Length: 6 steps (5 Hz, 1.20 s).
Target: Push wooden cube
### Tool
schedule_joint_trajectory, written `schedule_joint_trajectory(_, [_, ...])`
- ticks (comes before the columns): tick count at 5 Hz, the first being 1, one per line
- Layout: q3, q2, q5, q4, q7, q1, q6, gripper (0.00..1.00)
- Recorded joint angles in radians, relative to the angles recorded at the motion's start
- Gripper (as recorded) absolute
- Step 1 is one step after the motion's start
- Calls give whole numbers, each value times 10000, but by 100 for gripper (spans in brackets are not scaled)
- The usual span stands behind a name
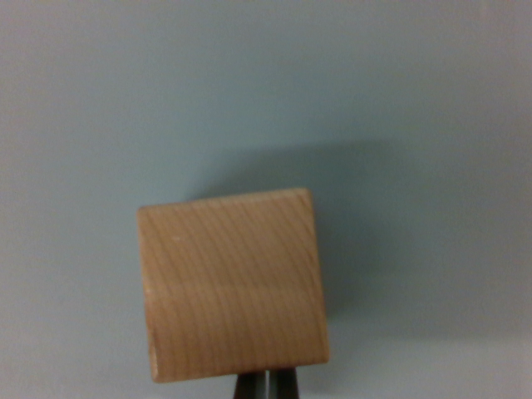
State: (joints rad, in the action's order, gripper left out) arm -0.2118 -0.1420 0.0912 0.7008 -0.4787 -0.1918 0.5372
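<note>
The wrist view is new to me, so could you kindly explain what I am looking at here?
This picture comes from a camera fixed on the wrist of a single robot arm, looking down past its end effector. Only the dark fingertips show, at the bottom edge, close together with a thin gap; whether they are fully shut is hard to tell. Right in front of them sits a wooden cube on a plain pale grey-blue surface. The fingertips appear to sit against the cube's near edge rather than around it, so nothing is held. That fits pushing the cube.
</note>
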Motion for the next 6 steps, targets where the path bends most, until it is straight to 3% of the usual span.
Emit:
schedule_joint_trajectory(1, [0, 0, 0, 0, 0, 0, 0, 100])
schedule_joint_trajectory(2, [100, -351, 93, 472, 69, 35, 126, 100])
schedule_joint_trajectory(3, [100, -351, 93, 472, 69, 35, 126, 100])
schedule_joint_trajectory(4, [195, -684, 182, 920, 135, 68, 245, 100])
schedule_joint_trajectory(5, [195, -684, 182, 920, 135, 68, 245, 100])
schedule_joint_trajectory(6, [278, -975, 259, 1310, 193, 97, 350, 100])
